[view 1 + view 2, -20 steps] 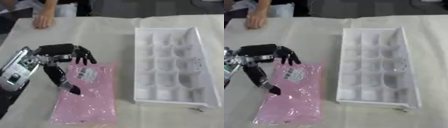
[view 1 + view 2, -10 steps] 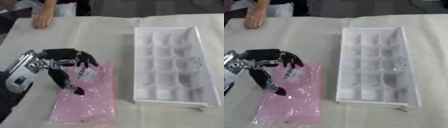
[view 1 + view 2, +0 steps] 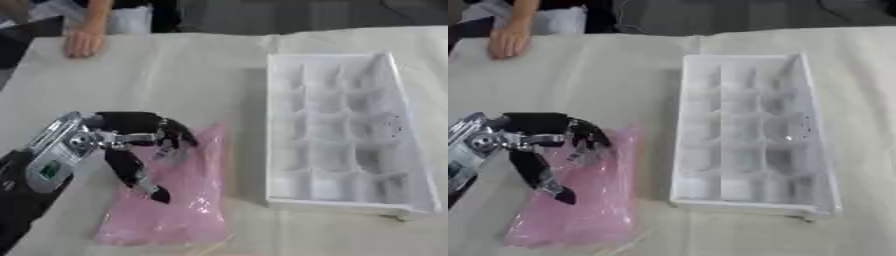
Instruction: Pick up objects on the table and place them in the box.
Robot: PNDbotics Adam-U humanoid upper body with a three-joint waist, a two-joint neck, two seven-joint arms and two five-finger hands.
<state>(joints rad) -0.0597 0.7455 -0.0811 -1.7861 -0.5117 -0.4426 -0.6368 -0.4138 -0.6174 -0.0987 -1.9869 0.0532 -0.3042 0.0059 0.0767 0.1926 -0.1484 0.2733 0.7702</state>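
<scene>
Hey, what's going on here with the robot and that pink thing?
The robot's left hand is down on a pink plastic bag lying flat on the cloth-covered table, fingers curled over its upper edge and thumb pressed onto it. The bag isn't lifted yet. The white compartmented box sits to its right.

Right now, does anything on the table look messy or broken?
Nothing looks broken or spilled. The pink plastic bag lies a bit crooked and crinkled beside the white compartment box, with the left hand curled over its top end. The box holds nothing that I can see.
</scene>
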